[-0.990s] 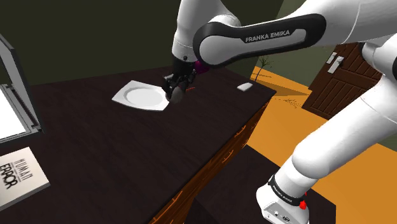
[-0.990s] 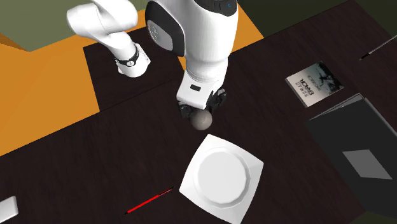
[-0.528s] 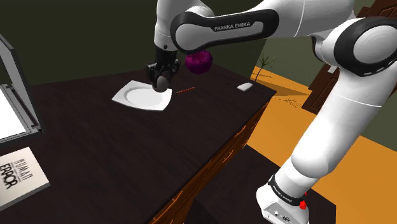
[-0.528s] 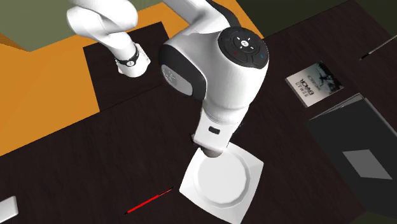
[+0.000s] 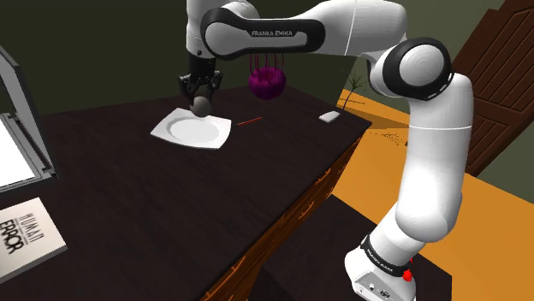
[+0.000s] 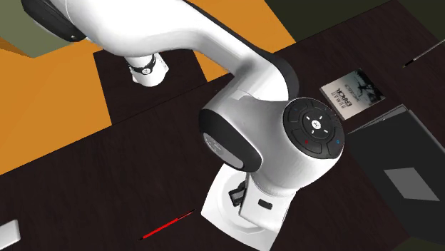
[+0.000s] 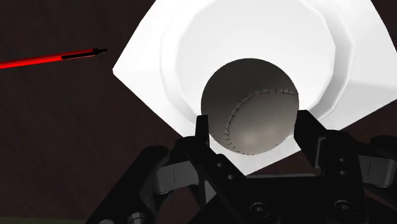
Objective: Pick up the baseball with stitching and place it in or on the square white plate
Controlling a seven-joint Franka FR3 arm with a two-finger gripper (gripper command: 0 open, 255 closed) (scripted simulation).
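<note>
A grey baseball (image 7: 251, 105) with a dark stitched seam sits clasped between my black fingers (image 7: 203, 130). My gripper (image 7: 253, 122) is shut on it and holds it just above the square white plate (image 7: 191, 38). In the shoulder view the gripper (image 5: 200, 92) points down with the ball (image 5: 202, 106) over the far side of the plate (image 5: 184, 132), which lies on the dark table. In the second exterior view my hand and forearm cover most of the plate (image 6: 216, 214).
A red pen (image 5: 249, 122) lies on the table just past the plate toward the shoulder view's right. A purple object (image 5: 267, 82) and a small white item (image 5: 329, 116) stand further back. A book (image 5: 21, 239) and a dark laptop (image 6: 396, 171) lie on the opposite side.
My arm has swung to the shoulder view's left, carrying the baseball from beside the plate's corner to above the plate.
</note>
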